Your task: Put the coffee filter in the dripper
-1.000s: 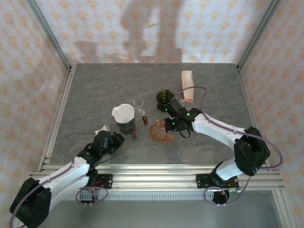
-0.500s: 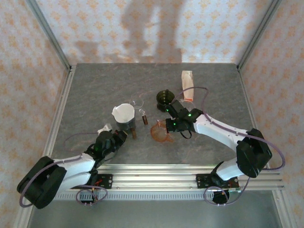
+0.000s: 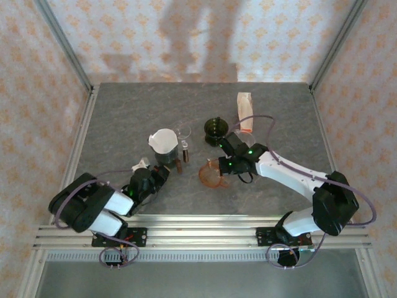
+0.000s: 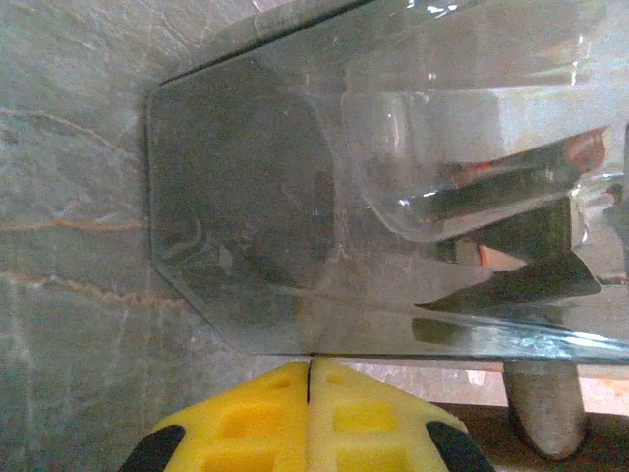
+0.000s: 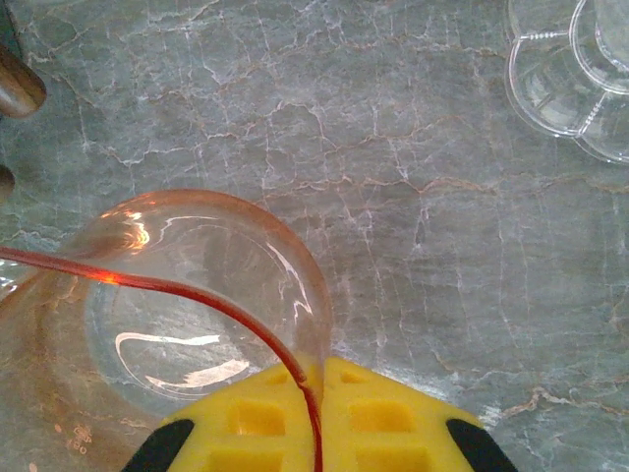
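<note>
A white coffee filter [image 3: 162, 140] stands open in a dark glass vessel [image 3: 166, 156] left of centre. The orange see-through dripper [image 3: 212, 174] is right of it, and my right gripper [image 3: 222, 166] is shut on its rim. In the right wrist view the thin orange rim of the dripper [image 5: 197, 295] runs between the yellow pads of the right gripper [image 5: 316, 379]. My left gripper [image 3: 157, 177] is shut and holds nothing, its tips against the near side of the vessel. In the left wrist view the left gripper [image 4: 310, 369] meets the lower edge of the glass vessel [image 4: 324, 197].
A dark green glass piece [image 3: 215, 128] and a paper packet [image 3: 244, 104] lie behind the right gripper. A clear glass [image 3: 183, 132] with a brown wooden handle stands between vessel and dripper. A fluted clear piece [image 5: 570, 69] shows at the upper right of the right wrist view.
My left arm has folded back toward its base while its gripper crept forward to the vessel, which shifted slightly away with the filter. The dripper moved a little right.
</note>
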### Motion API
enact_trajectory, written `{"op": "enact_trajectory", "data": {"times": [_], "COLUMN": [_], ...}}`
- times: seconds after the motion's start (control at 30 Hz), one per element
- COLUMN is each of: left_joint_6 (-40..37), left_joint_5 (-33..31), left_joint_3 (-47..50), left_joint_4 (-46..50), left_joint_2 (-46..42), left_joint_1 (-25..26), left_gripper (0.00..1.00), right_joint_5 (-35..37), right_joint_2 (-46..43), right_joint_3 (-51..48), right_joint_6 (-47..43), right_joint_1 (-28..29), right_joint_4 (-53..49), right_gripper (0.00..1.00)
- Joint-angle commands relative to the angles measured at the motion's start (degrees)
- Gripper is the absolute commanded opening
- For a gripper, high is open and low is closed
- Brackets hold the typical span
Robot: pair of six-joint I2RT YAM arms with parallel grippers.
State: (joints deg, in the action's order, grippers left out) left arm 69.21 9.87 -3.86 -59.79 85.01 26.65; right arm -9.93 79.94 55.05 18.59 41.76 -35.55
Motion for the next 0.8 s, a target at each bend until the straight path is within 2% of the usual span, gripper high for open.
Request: {"op": "enact_trajectory", "data": {"times": [0.0, 0.17, 0.33, 0.43, 0.53, 0.63, 0.77], "left_joint_6": [1.99, 3.21, 3.26, 3.48, 2.89, 2.34, 1.54], "left_joint_5": [-0.87, -1.44, -2.39, -2.76, -4.29, -6.01, -9.3], "left_joint_3": [-0.01, 1.86, 4.19, 5.16, 5.17, 4.86, 3.24], "left_joint_4": [-9.9, -12.94, -9.93, -4.07, 7.56, 25.34, 58.18], "left_joint_2": [5.86, 8.83, 1.96, -4.49, -15.41, -32.08, -62.05], "left_joint_1": [-0.91, -0.81, -0.83, -0.36, 1.22, 1.87, 2.36], "left_gripper": [0.0, 0.0, 0.0, 0.0, 0.0, 0.0, 0.0], "right_joint_5": [-0.58, -0.71, -0.8, -0.88, -0.88, -0.97, -0.46], "right_joint_2": [-2.35, -1.5, -0.43, -0.17, 0.57, 1.59, 2.74], "right_joint_3": [0.05, 0.8, 0.85, 1.07, 1.77, 2.49, 3.44], "right_joint_6": [0.57, -0.03, 0.48, 0.76, 0.78, 0.79, 0.46], "right_joint_1": [0.64, 2.2, 3.39, 4.15, 5.06, 5.85, 6.8], "right_joint_4": [-1.7, -3.4, -2.96, -2.3, -2.36, -2.75, -3.6], "right_gripper": [0.07, 0.07, 0.07, 0.07, 0.07, 0.07, 0.07]}}
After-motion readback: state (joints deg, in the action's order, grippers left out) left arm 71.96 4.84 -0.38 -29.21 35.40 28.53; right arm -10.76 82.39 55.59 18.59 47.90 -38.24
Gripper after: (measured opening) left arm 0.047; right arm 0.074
